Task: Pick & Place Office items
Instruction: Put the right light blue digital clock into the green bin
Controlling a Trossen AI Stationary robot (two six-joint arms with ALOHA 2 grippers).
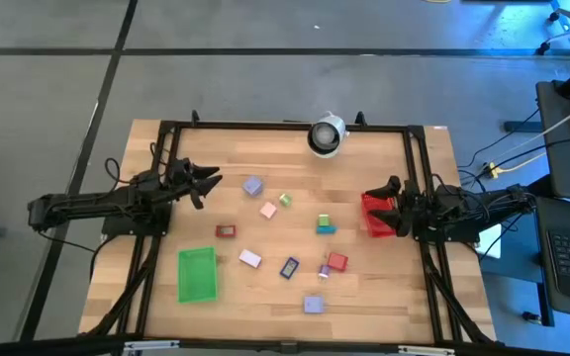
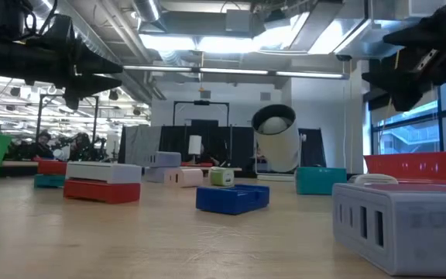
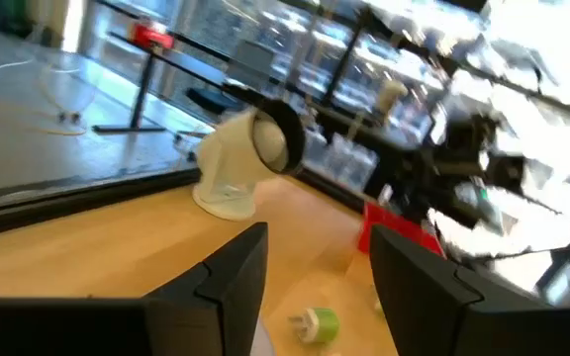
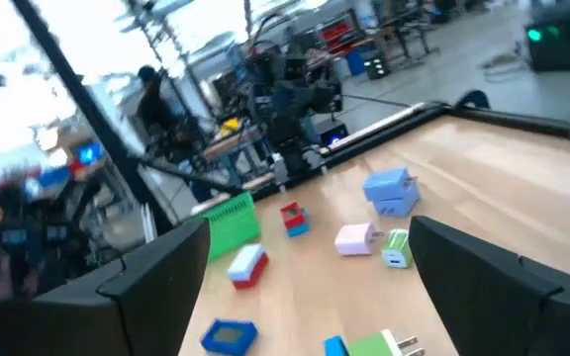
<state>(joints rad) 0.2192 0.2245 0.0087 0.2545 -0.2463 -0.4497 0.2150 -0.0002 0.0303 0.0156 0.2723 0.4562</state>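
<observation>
The office items lie scattered over the middle of the wooden tabletop, none of them in a bin. In the high view a lavender piece sits farthest back among them, with a pink one and a small light green one just beside it. A teal and green piece lies near the centre, its long axis roughly across the table. A red piece lies flat with its long side running left to right, near the green bin. A pale pink and white piece is turned at a slant, and the blue piece beside it is also tilted. Another red piece has a tiny lavender bit touching or just beside it. A second lavender block lies nearest the front edge.

The left gripper hovers above the tabletop near the first lavender piece, fingers partly apart and holding nothing. The right gripper hangs over the red bin, spread wide and empty.

A round white-and-black device stands at the far edge of the tabletop.
</observation>
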